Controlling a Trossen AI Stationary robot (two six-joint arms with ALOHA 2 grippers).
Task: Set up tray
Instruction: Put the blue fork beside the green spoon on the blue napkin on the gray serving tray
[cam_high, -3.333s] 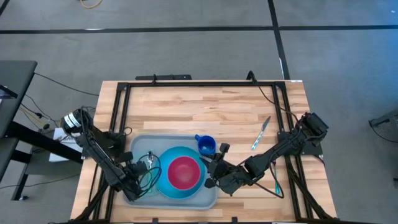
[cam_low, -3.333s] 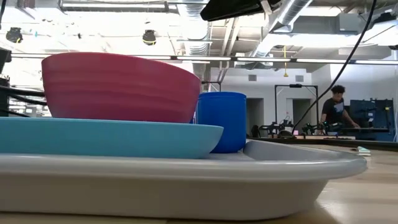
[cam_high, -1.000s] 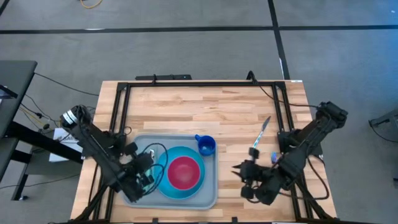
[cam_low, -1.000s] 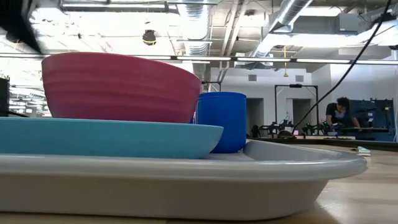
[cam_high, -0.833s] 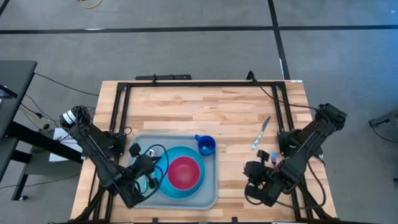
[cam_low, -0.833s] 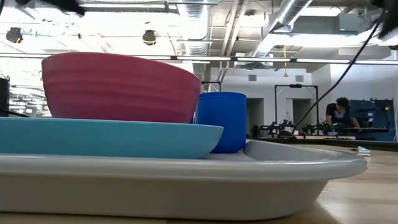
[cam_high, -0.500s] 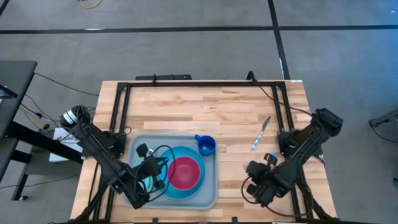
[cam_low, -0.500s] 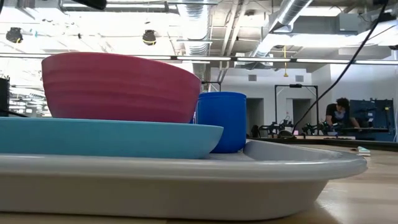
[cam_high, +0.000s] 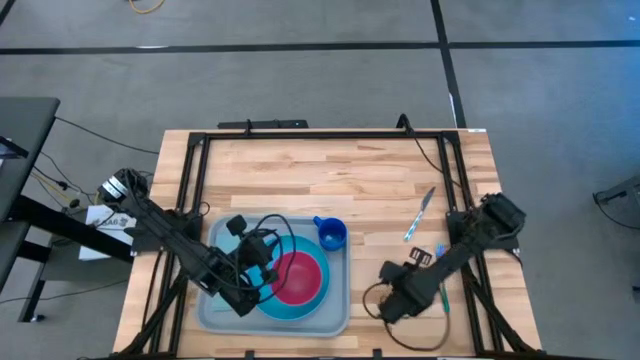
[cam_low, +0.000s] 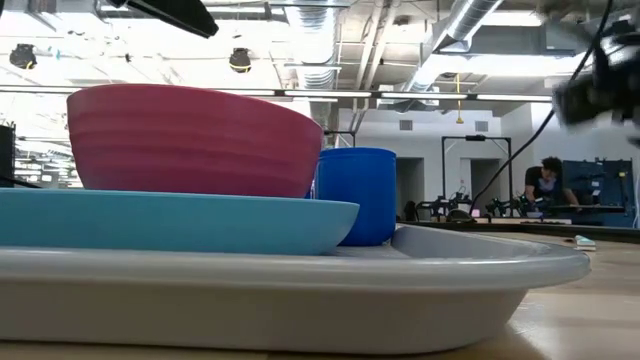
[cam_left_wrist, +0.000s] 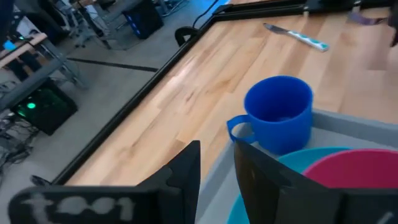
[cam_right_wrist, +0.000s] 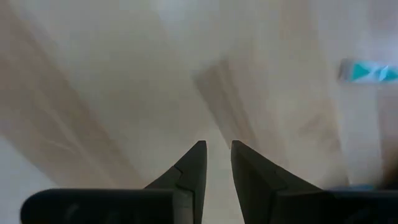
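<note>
The light grey-blue tray (cam_high: 335, 318) lies at the table's near left and also shows in the low view (cam_low: 450, 270). On it rest a bright blue plate (cam_high: 312, 300), a pink bowl (cam_high: 298, 278) standing on the plate, and a blue mug (cam_high: 332, 235) at the tray's far right corner. My left gripper (cam_high: 262, 243) hovers above the tray's left part, pointing toward the mug (cam_left_wrist: 278, 115), part open and empty. My right gripper (cam_high: 388, 300) is low over bare wood right of the tray, pointing down, part open and empty.
A knife with a teal handle (cam_high: 419, 214) lies on the wood right of the mug and also shows in the left wrist view (cam_left_wrist: 292, 34). A small teal thing (cam_high: 441, 251) lies beside my right arm. A black frame (cam_high: 300, 135) runs along the table's edges. The far half of the table is bare wood.
My left gripper has gone toward the table's right edge, from over the tray's left rim to above the plate's left side, nearer the mug. My right arm has come down and shifted right, away from the tray. The tray, plate, bowl and mug have stayed still.
</note>
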